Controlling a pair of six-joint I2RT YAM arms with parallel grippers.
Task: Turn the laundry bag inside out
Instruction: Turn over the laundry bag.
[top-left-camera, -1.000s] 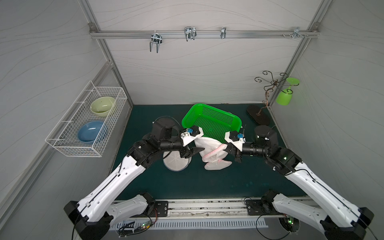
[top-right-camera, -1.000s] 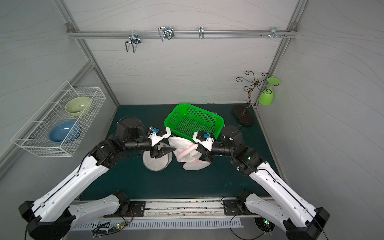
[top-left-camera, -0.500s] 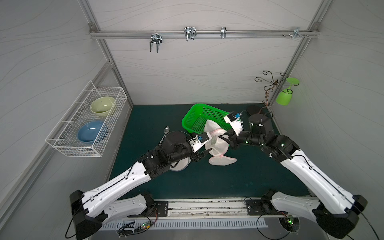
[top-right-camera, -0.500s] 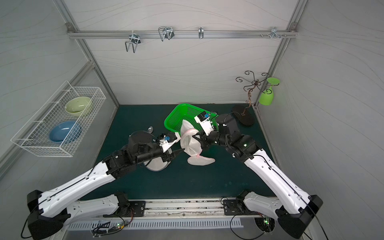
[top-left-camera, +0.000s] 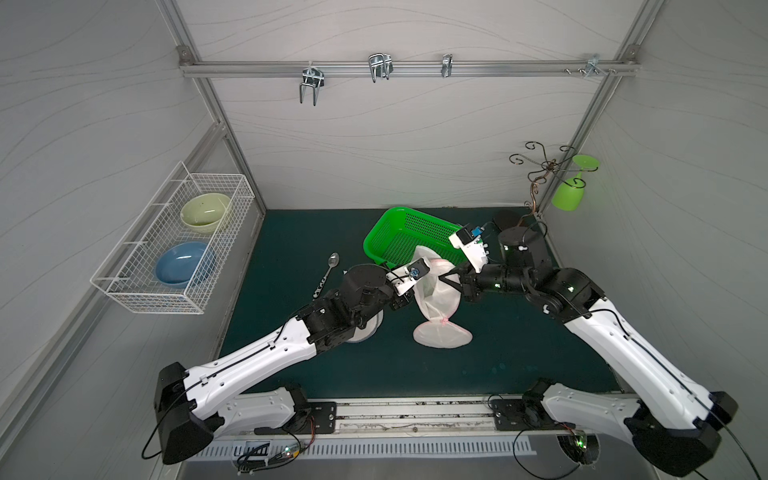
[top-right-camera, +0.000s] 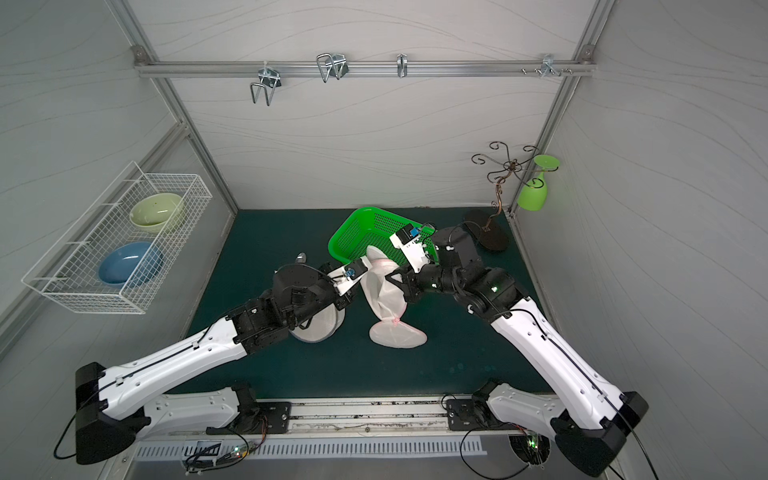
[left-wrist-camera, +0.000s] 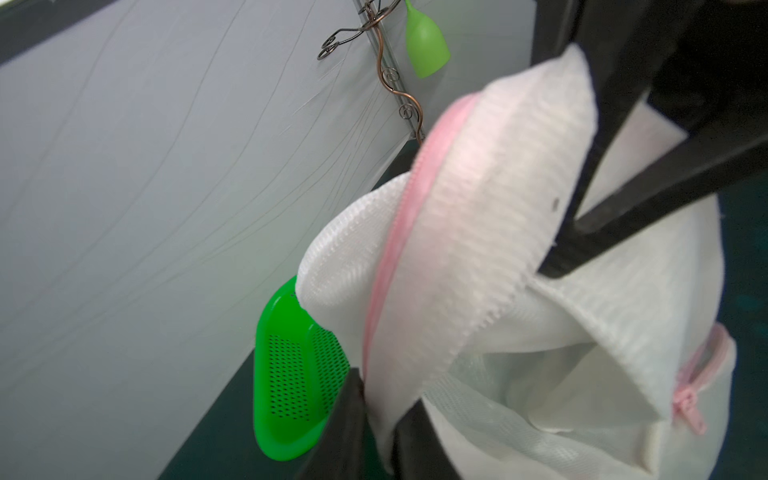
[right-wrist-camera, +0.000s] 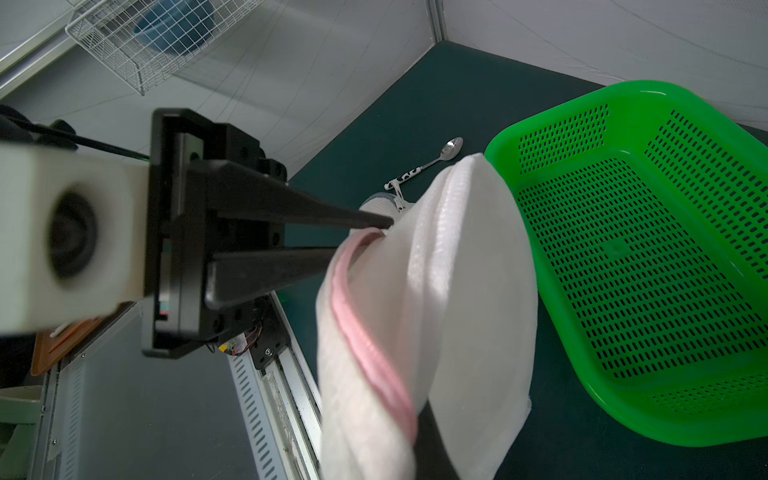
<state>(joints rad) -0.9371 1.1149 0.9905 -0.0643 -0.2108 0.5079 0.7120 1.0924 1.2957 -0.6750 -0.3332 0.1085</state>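
Observation:
The laundry bag (top-left-camera: 436, 286) is white mesh with a pink zipper (left-wrist-camera: 399, 232). It hangs between my two grippers in both top views, and its round lower end (top-left-camera: 442, 334) is clear of the green mat. My left gripper (left-wrist-camera: 380, 419) is shut on the bag's rim beside the zipper. It pinches the bag's left edge in a top view (top-right-camera: 356, 291). My right gripper (top-left-camera: 446, 277) is shut on the upper right edge of the bag. The left wrist view shows its black fingers (left-wrist-camera: 615, 137) closing on the cloth. In the right wrist view the cloth hides its own tips.
A green basket (top-left-camera: 415, 237) stands just behind the bag. A spoon (top-left-camera: 328, 270) lies to its left, and a round white mesh piece (top-left-camera: 368, 330) sits under the left arm. A wire rack (top-left-camera: 124, 286) with two bowls hangs on the left wall. A stand (top-left-camera: 538, 187) holds a green glass (top-left-camera: 569, 195).
The right gripper has moved the bag back towards the basket. The left gripper, open before, came up to the rim and has shut on it.

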